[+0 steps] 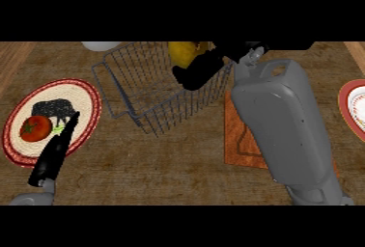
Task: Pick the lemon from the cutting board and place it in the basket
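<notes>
Two hands in view | right hand point(203, 65) curled round the yellow lemon point(182, 52), held over the wire basket's point(135, 91) far rim for release | cutting board point(242, 140) beneath the forearm | left hand point(55, 149) rests straight-fingered by the tomato point(35, 128) plate point(89, 103).

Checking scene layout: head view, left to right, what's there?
Left plate with tomato → left hand → basket → lemon held in right hand → cutting board → right plate.
</notes>
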